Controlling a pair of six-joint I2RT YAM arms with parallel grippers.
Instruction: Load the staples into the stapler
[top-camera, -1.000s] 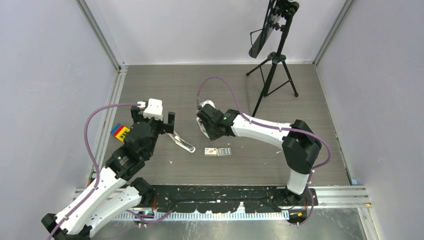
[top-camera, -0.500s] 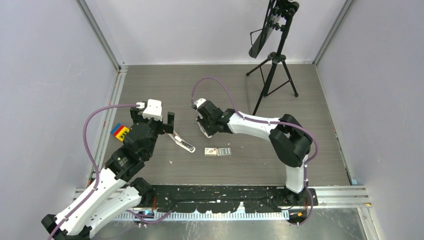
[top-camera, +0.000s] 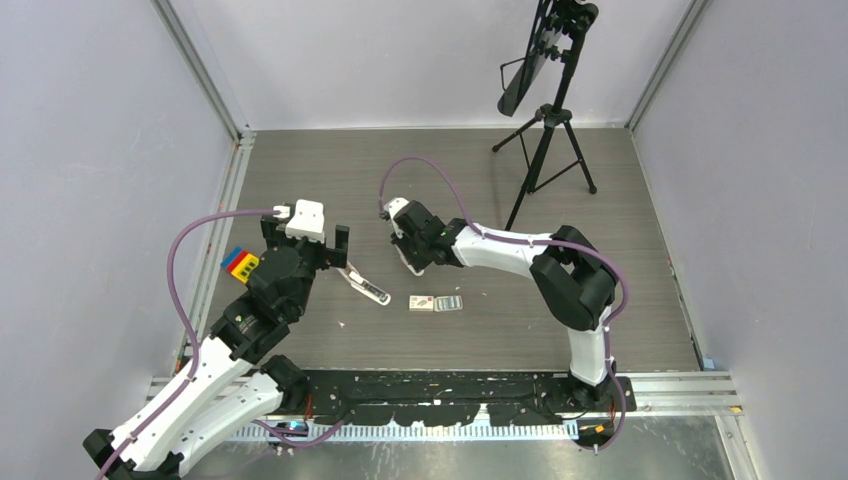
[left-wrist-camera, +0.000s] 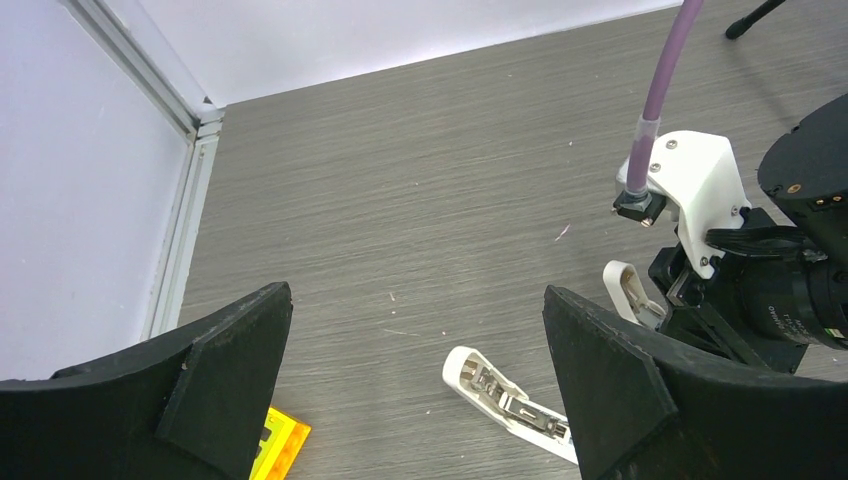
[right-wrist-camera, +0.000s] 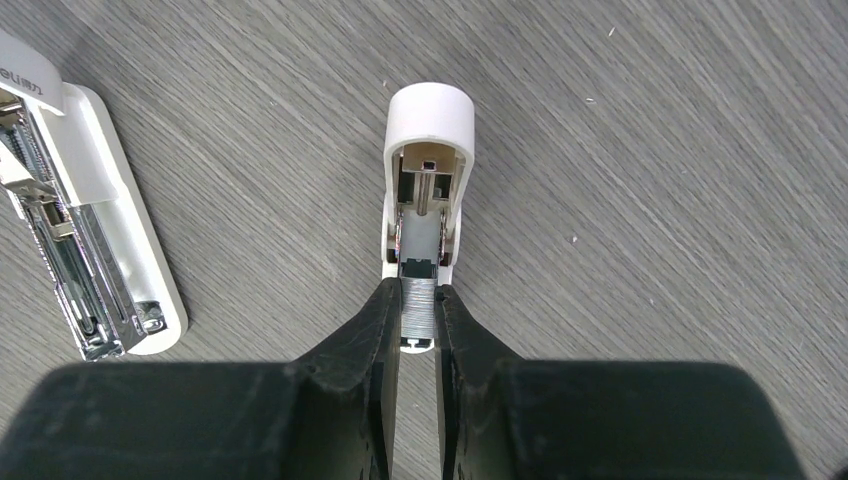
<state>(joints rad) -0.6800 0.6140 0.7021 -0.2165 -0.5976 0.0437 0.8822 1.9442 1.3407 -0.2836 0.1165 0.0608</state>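
One strip of thin silvery-grey metal staples (right-wrist-camera: 418, 318) is pinched between the closed black fingers of the right hand (right-wrist-camera: 417, 298). Its front end meets the open end of a short stubby white stapler (right-wrist-camera: 428, 120), lined up with that stapler's channel; whether it has gone in cannot be told. To the left, apart from that pair, the long slim white plastic stapler (top-camera: 366, 288) lies opened out on the grey wood-grain worktop (top-camera: 300, 170), its silver metal channel facing up and nothing touching it. Just near and right of it sit the small flat white box with a red mark (top-camera: 421, 303) and, touching the box's right side, its grey inner tray (top-camera: 450, 303). The left hand (left-wrist-camera: 416, 293) hangs above the long stapler's left end with its fingers spread wide, holding nothing. A yellow, red and blue block (top-camera: 238, 264) lies by the left edge, and a black tripod (top-camera: 545, 130) stands at the far right.
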